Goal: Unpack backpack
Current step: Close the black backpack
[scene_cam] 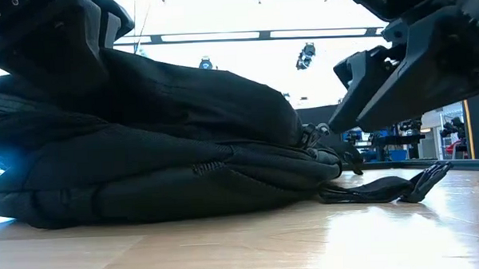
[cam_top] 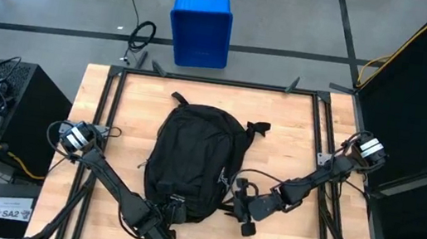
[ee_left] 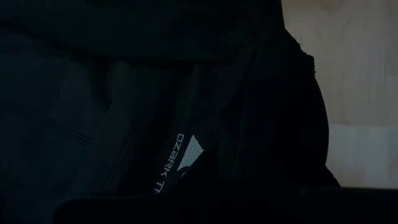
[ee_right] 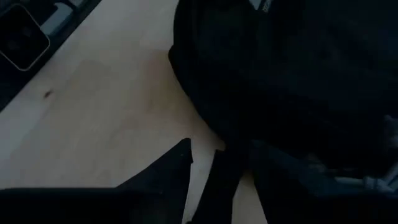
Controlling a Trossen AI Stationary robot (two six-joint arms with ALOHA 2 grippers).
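Note:
The black backpack (cam_top: 191, 160) lies flat on the wooden table's middle, its top loop (cam_top: 176, 97) toward the far edge. My left gripper (cam_top: 170, 212) is at the bag's near end, shut; its wrist view shows dark fabric, a white-lettered label (ee_left: 183, 155) and some bare wood. My right gripper (cam_top: 243, 197) hovers at the bag's right side near the near end, open, its fingers (scene_cam: 357, 82) slanting down toward grey zipper pulls (scene_cam: 310, 134). A loose black strap (scene_cam: 385, 189) lies on the table below it. My left gripper is shut on the backpack's near end (cam_top: 175, 202), coming at it slanting down from the near left. The dark fabric and the gripper itself hide the place of contact, so which part it has cannot be told. The bag rests flat on the table.
A blue plastic bin (cam_top: 200, 30) stands on the floor beyond the far edge. Black frame rails (cam_top: 219, 81) run along the table's edges. Bare wood lies to the bag's left (cam_top: 126, 116) and right (cam_top: 294, 139). Another strap end (cam_top: 256, 128) sticks out at the bag's far right.

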